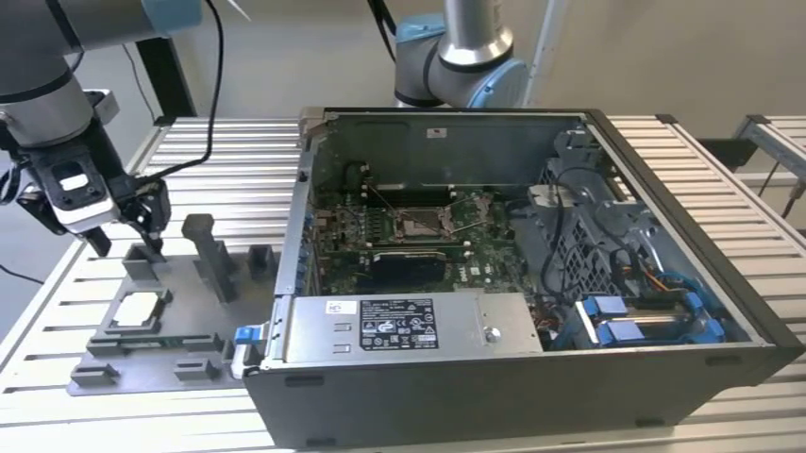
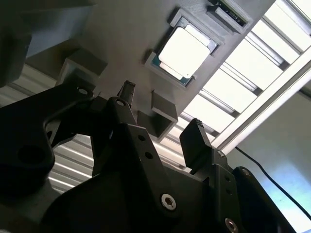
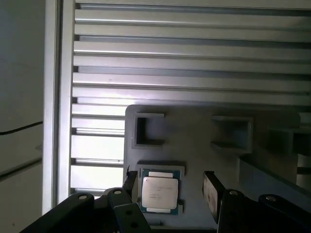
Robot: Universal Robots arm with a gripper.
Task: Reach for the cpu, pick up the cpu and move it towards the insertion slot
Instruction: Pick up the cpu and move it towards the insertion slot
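Note:
The cpu (image 1: 139, 308) is a small pale silver square lying flat in a recess of the grey fixture plate (image 1: 176, 330) on the exterior view's left. My gripper (image 1: 126, 247) hangs open just above the plate's far end, a short way from the cpu and not touching it. In both wrist views the cpu (image 2: 187, 51) (image 3: 159, 190) lies in its frame. The open gripper (image 3: 170, 187) (image 2: 160, 116) holds nothing between its dark fingers (image 3: 211, 191). The insertion slot (image 1: 422, 223) is a metal-framed socket on the green board inside the open computer case.
The open computer case (image 1: 655, 283) stands to the exterior view's right of the fixture, its grey power supply box (image 1: 403, 326) at the front. Upright grey blocks (image 1: 208, 250) rise from the fixture plate beside my gripper. A second arm (image 1: 460, 52) stands behind the case. Everything rests on a slatted metal table (image 1: 240, 156).

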